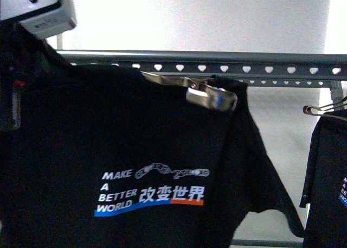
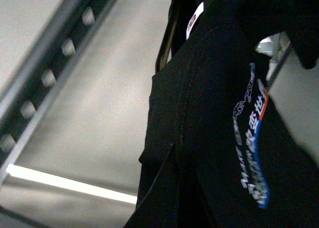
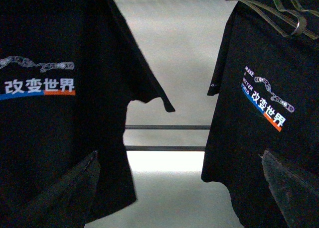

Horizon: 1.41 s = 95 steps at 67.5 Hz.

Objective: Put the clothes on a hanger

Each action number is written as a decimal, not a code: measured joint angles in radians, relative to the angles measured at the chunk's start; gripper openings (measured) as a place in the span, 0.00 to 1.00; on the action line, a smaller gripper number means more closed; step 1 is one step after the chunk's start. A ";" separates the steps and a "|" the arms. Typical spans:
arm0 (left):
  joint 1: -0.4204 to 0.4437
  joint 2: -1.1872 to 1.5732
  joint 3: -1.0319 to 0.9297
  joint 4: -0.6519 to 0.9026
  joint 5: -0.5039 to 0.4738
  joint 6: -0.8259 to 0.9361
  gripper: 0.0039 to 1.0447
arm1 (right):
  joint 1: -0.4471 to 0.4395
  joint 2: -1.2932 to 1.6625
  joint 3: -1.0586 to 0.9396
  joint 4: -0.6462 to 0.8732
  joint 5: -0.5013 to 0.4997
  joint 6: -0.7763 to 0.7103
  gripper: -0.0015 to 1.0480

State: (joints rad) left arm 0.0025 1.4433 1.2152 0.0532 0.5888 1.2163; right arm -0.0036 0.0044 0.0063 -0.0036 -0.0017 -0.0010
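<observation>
clothes [image 1: 135, 150]: hangs just below the hanger [image 1: 282, 69] rail, filling centre to 7 o'clock of the front view, shiny wire coat hanger [image 1: 209, 93] at its shoulder | second shirt [image 1: 328, 177]: 3 o'clock, apart | right claw [image 3: 179, 156]: wide, holding nothing | left claw: grip cannot be told

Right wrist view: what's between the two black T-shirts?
Nothing hangs between the T-shirt and the second T-shirt; the right wrist view shows only two horizontal bars and pale background there.
</observation>
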 joint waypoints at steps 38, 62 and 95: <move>-0.160 0.087 0.098 0.092 0.100 0.022 0.04 | 0.000 0.000 0.000 0.000 0.000 0.000 0.93; -0.184 0.087 0.094 0.131 0.113 -0.047 0.04 | 0.000 0.000 0.000 0.000 0.000 0.000 0.93; -0.184 0.087 0.092 0.131 0.112 -0.047 0.04 | -0.399 0.489 0.227 0.088 -0.583 0.185 0.93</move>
State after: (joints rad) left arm -0.1818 1.5303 1.3071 0.1841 0.7006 1.1694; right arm -0.4026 0.4931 0.2333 0.0841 -0.5846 0.1841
